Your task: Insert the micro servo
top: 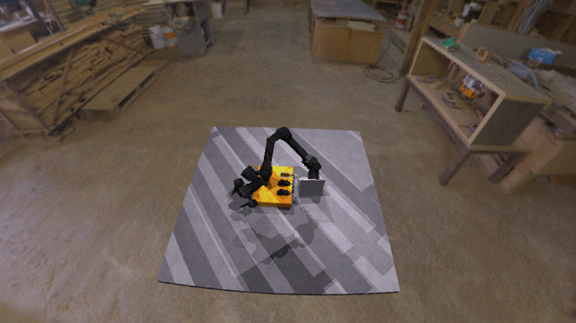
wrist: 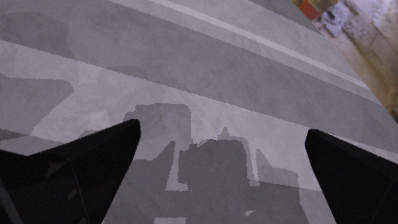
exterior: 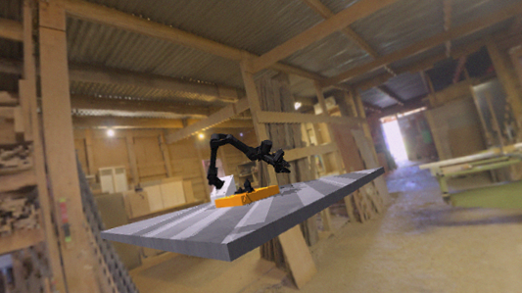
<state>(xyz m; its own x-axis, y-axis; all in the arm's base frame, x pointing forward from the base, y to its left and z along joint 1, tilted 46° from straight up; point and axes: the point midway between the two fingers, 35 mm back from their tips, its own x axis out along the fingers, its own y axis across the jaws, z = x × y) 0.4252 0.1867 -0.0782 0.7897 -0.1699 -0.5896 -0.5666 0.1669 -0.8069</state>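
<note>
Two black, tapered fingers (top: pixel 249 204) (exterior: pixel 283 168) stand wide open with nothing between them in the top view, beyond the far-from-panel edge of the yellow-orange box-shaped deck (top: pixel 272 199) (exterior: pixel 229 201), while the grey upright panel (top: pixel 312 187) (exterior: pixel 225 187) stands by the opposite edge; which dark part on the deck is the loose servo, I cannot tell. The exterior view shows them raised above the grey-striped flat surface (top: pixel 199 259) (exterior: pixel 168 236) (wrist: pixel 210 55), past the deck's end, with the jointed black arm (top: pixel 269 155) (exterior: pixel 237 144) arching over the deck. The wrist view has shadowed surface between the fingers, its edge at upper right.

Grey striped tabletop (top: pixel 345 268) (exterior: pixel 192 233) (wrist: pixel 200 55) — orange deck (top: pixel 275 200) (exterior: pixel 229 201) on it
</note>
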